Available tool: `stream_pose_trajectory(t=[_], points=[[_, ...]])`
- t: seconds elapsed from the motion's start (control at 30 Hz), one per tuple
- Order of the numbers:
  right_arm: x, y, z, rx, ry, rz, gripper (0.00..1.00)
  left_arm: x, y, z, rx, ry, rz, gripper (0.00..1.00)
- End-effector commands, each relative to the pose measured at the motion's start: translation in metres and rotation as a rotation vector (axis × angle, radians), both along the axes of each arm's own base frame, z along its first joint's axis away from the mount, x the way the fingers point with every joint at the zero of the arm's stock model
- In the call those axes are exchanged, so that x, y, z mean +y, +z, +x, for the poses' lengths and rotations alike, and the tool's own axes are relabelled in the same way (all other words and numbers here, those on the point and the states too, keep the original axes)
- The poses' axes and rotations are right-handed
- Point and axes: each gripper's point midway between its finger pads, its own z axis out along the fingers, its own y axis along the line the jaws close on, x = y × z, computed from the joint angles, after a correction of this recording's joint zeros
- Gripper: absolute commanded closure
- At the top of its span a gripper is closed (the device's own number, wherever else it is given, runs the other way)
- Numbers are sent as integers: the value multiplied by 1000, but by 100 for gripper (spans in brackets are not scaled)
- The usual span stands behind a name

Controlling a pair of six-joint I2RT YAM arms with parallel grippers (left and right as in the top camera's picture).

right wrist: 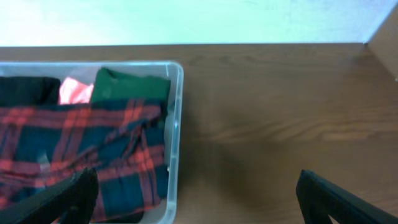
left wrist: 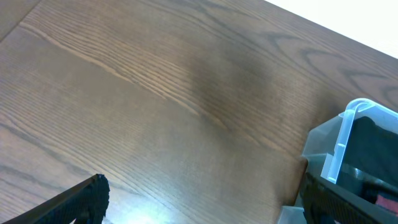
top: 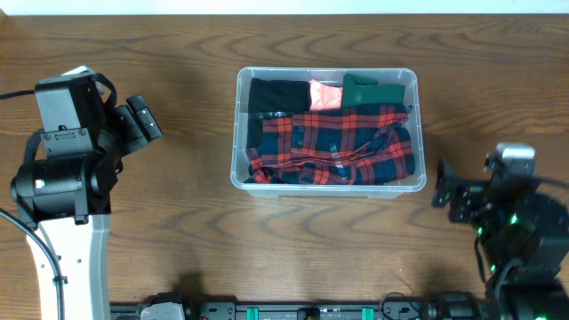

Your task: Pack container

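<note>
Container [top: 238, 133], clear rounded plastic, holds four soft garments [top: 338, 142], plaid, black, pink, green; left fingers [top: 147, 123] at nine o'clock and right fingers [top: 442, 184] at four gape wide, empty.

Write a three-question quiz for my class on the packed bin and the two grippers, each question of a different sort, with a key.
1. True or false: the plaid garment lies on top of the other clothes in the container.
2. Multiple choice: which colour of garment fills the container's corner at the top right of the overhead view? A black, B green, C pink.
3. Fill in the gap: the left gripper and the right gripper stand apart from the container, their jaws ____ and empty.

Key
1. True.
2. B, the green garment.
3. open.
</note>
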Motion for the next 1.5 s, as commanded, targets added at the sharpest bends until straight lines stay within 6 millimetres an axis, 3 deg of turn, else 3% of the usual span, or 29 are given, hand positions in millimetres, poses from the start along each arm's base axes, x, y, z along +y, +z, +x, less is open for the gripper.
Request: stream_pose_trajectory(t=[0.0,0.2,0.4,0.9,1.47], points=[[4,-25,-11,-2,33,15,1,3,-1,-1,2,19,3,2],[-2,-77,-25,10,2,20,1,3,-1,-1,2,19,3,2],[-2,-106,-26,-12,2,19,1,3,-1,-1,2,19,3,2],[-1,-135,-12,-116,-4,48,1,3,-1,-1,2,19,3,2],[-1,-134,-11,-125,-5,52,1,3,-1,-1,2,19,3,2]])
